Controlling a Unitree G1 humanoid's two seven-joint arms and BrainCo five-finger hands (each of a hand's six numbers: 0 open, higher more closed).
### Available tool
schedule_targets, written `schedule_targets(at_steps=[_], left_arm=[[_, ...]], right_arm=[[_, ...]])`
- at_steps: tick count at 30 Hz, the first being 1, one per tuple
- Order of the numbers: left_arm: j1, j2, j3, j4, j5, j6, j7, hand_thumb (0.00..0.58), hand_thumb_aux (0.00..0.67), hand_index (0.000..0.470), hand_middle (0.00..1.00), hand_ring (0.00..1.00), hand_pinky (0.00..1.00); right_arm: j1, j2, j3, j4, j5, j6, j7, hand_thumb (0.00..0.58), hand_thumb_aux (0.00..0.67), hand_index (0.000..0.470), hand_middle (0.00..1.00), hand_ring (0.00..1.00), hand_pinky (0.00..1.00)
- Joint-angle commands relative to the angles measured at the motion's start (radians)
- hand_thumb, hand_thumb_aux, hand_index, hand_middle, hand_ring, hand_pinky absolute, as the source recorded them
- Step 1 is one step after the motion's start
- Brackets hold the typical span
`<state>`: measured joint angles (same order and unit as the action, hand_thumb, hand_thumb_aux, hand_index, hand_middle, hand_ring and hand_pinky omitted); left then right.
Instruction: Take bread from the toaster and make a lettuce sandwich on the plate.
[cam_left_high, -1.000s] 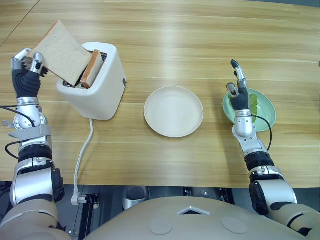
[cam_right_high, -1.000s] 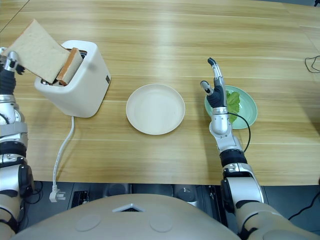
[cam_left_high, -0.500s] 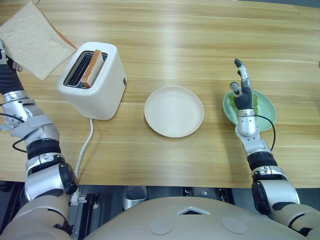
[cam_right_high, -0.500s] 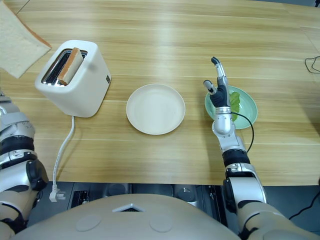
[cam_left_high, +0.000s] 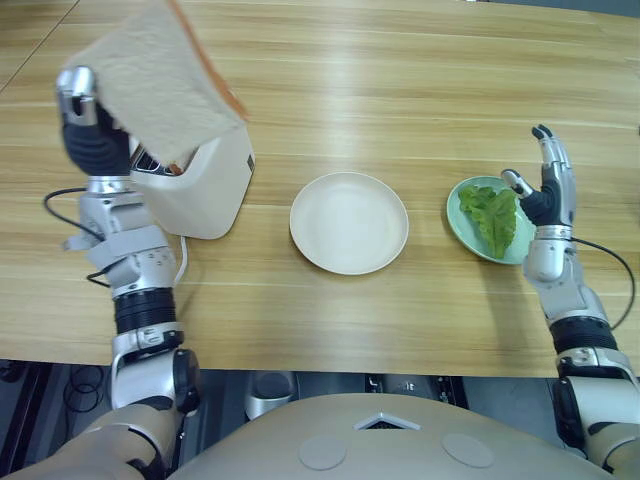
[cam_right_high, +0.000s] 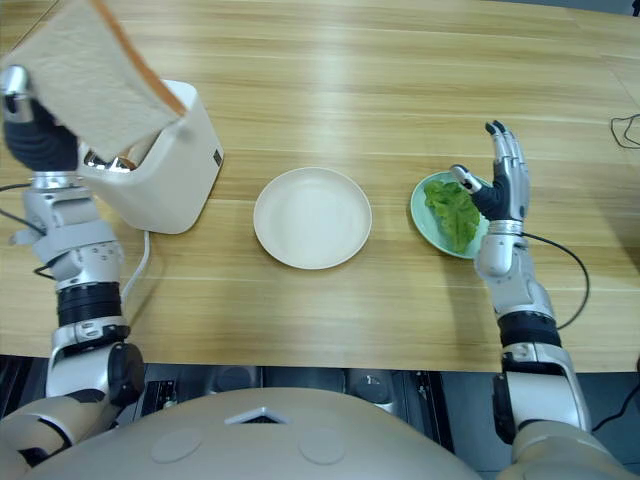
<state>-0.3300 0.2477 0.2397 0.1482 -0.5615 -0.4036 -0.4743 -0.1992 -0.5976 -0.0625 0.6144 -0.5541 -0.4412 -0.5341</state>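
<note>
White bread slice (cam_left_high: 160, 85) aloft: the robot's left hand (cam_left_high: 88, 125) pinches it by its left edge and holds it tilted, clear above the white toaster (cam_left_high: 210, 185) near the desk's left edge. A second slice (cam_right_high: 128, 157) appears to sit in the toaster's slot, mostly hidden behind the raised one. The cream plate (cam_left_high: 349, 222) lies bare at the middle of the desk, nearer its front edge, well apart from the toaster. Toward the right edge a green dish (cam_left_high: 462, 225) carries the lettuce (cam_left_high: 493, 215). The right hand (cam_left_high: 548, 190) stands upright just beside the dish's right rim, fingers spread and holding nothing.

The step in hand looks like the first of the sandwich — one slice out of the toaster, not yet set down. The next move likely calls for carrying that slice rightward across the desk and lowering it flat onto the plate. The grip on one edge means the slice may sag or swing, so it should level out before release. The right hand is well placed to take a lettuce leaf afterwards, and the remaining slice would close the sandwich.
</note>
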Motion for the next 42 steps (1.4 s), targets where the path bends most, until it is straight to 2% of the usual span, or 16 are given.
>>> schedule_targets(at_steps=[1,15,16,23,26,27,28,29,30,33,35,38,39,40,41,42], left_arm=[[0.027,-0.014,-0.090,-0.001,0.093,0.040,-0.038,0.580,0.670,0.460,1.00,1.00,1.00],[-0.069,-0.084,-0.319,0.440,0.495,0.011,0.027,0.580,0.670,0.460,1.00,1.00,1.00],[-0.080,-0.089,-0.322,0.483,0.506,0.004,0.032,0.580,0.670,0.460,1.00,1.00,1.00],[-0.148,-0.115,-0.312,0.714,0.533,-0.043,0.041,0.580,0.670,0.460,1.00,1.00,1.00],[-0.168,-0.123,-0.305,0.773,0.534,-0.049,0.044,0.580,0.670,0.460,1.00,1.00,1.00],[-0.174,-0.124,-0.304,0.790,0.536,-0.051,0.048,0.580,0.670,0.460,1.00,1.00,1.00],[-0.178,-0.125,-0.304,0.805,0.539,-0.055,0.052,0.580,0.670,0.460,1.00,1.00,1.00],[-0.182,-0.125,-0.304,0.818,0.541,-0.058,0.056,0.580,0.670,0.460,1.00,1.00,1.00],[-0.185,-0.125,-0.303,0.830,0.543,-0.063,0.057,0.580,0.670,0.460,1.00,1.00,1.00],[-0.188,-0.126,-0.301,0.845,0.550,-0.082,0.056,0.580,0.670,0.460,1.00,1.00,1.00],[-0.191,-0.122,-0.304,0.856,0.566,-0.095,0.072,0.578,0.636,0.437,1.00,1.00,1.00],[-0.194,-0.116,-0.317,0.869,0.601,-0.113,0.106,0.557,0.536,0.368,0.97,0.97,0.97],[-0.195,-0.114,-0.322,0.871,0.617,-0.120,0.122,0.478,0.389,0.267,0.87,0.87,0.87],[-0.195,-0.110,-0.330,0.874,0.637,-0.128,0.141,0.005,0.003,0.002,0.58,0.58,0.58],[-0.195,-0.106,-0.338,0.876,0.659,-0.138,0.160,0.005,0.003,0.002,0.58,0.58,0.58],[-0.196,-0.102,-0.347,0.879,0.679,-0.147,0.180,0.000,0.000,0.000,0.41,0.41,0.41]], right_arm=[[-0.001,-0.044,0.038,0.041,-0.086,0.101,-0.046,0.000,0.000,0.000,0.00,0.00,0.00],[-0.093,-0.039,0.302,0.326,-0.253,0.278,-0.098,0.000,0.000,0.000,0.00,0.00,0.00],[-0.102,-0.033,0.321,0.345,-0.262,0.284,-0.102,0.075,0.045,0.031,0.00,0.00,0.00],[-0.138,-0.007,0.404,0.433,-0.279,0.296,-0.128,0.096,0.058,0.040,0.00,0.00,0.00],[-0.147,-0.003,0.427,0.452,-0.274,0.298,-0.135,0.148,0.092,0.063,0.00,0.00,0.00],[-0.150,-0.002,0.432,0.458,-0.272,0.299,-0.136,0.291,0.197,0.135,0.00,0.00,0.00],[-0.151,-0.002,0.436,0.462,-0.270,0.299,-0.138,0.371,0.268,0.184,0.00,0.00,0.00],[-0.152,-0.002,0.439,0.467,-0.269,0.299,-0.139,0.371,0.268,0.184,0.00,0.00,0.00],[-0.154,-0.002,0.442,0.470,-0.267,0.299,-0.141,0.496,0.415,0.285,0.00,0.00,0.00],[-0.154,-0.007,0.446,0.472,-0.260,0.299,-0.154,0.541,0.497,0.341,0.00,0.00,0.00],[-0.154,-0.010,0.445,0.468,-0.254,0.297,-0.168,0.580,0.670,0.460,0.00,0.00,0.00],[-0.153,-0.013,0.443,0.459,-0.250,0.293,-0.191,0.580,0.670,0.460,0.00,0.00,0.00],[-0.153,-0.014,0.442,0.454,-0.249,0.293,-0.200,0.580,0.670,0.460,0.00,0.00,0.00],[-0.153,-0.015,0.441,0.448,-0.249,0.294,-0.210,0.580,0.670,0.460,0.00,0.00,0.00],[-0.152,-0.017,0.437,0.442,-0.247,0.293,-0.219,0.580,0.670,0.460,0.00,0.00,0.00],[-0.151,-0.020,0.433,0.434,-0.244,0.291,-0.229,0.580,0.670,0.460,0.00,0.00,0.00]])
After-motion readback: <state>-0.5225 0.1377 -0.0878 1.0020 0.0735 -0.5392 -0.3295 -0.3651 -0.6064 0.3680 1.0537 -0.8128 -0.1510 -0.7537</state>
